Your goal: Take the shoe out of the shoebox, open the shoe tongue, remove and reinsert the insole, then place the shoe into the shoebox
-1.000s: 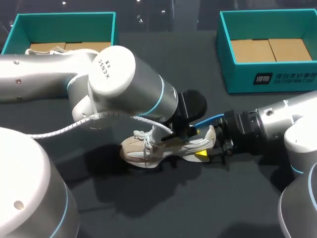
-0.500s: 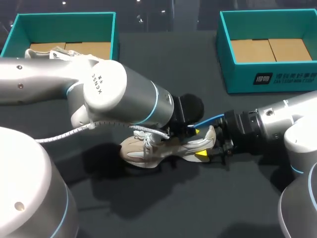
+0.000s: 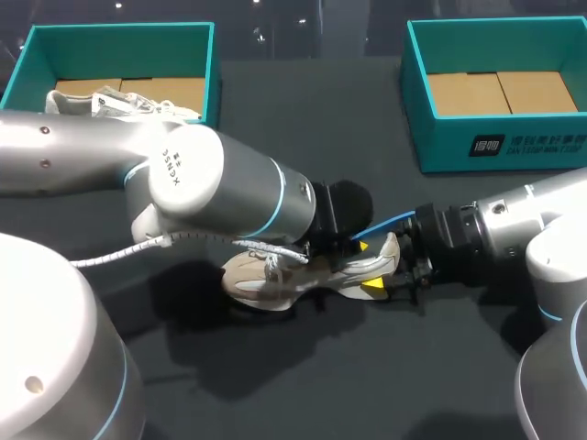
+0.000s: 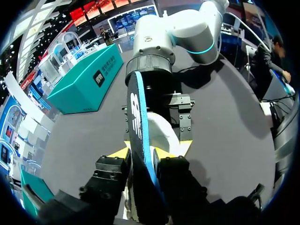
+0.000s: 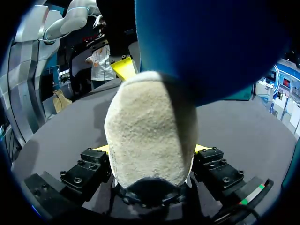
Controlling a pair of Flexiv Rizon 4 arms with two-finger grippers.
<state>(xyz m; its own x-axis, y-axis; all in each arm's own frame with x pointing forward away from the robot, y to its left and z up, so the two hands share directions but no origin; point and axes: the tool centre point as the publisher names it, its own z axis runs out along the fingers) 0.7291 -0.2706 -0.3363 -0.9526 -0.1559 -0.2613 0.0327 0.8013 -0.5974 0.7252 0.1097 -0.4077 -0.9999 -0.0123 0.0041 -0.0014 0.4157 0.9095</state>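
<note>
Beige suede and white laces mark the shoe [image 3: 275, 280], which sits upright on the dark worktop [image 3: 303, 119] roughly midway between the two teal boxes, toe toward my left and heel toward my right.

My right hand [image 3: 374, 268] comes in level with the worktop and is clamped on the heel. In the right wrist view the fuzzy heel [image 5: 150, 136] fills the gap of that hand [image 5: 150, 154], with a yellow tip pressed against each side.

My left arm reaches across above the shoe, and my left hand [image 3: 335, 247] sits right over its opening, just in front of the right hand. In the left wrist view the insole [image 4: 138, 131] stands edge-on between the fingers of that hand [image 4: 143, 164], blue on one face and black on the other. The fingers are narrow and pinch it from both sides. The insole's free end arcs up past the white heel [image 4: 161, 133] toward my right wrist, and shows as a thin blue strip [image 3: 383, 222] in the head view and as a broad blue sheet [image 5: 211, 47] over the right hand.

Beyond the arms, the left shoebox [image 3: 197, 55] holds a second shoe [image 3: 119, 101], and the right shoebox [image 3: 495, 147] shows only its cardboard floor.
</note>
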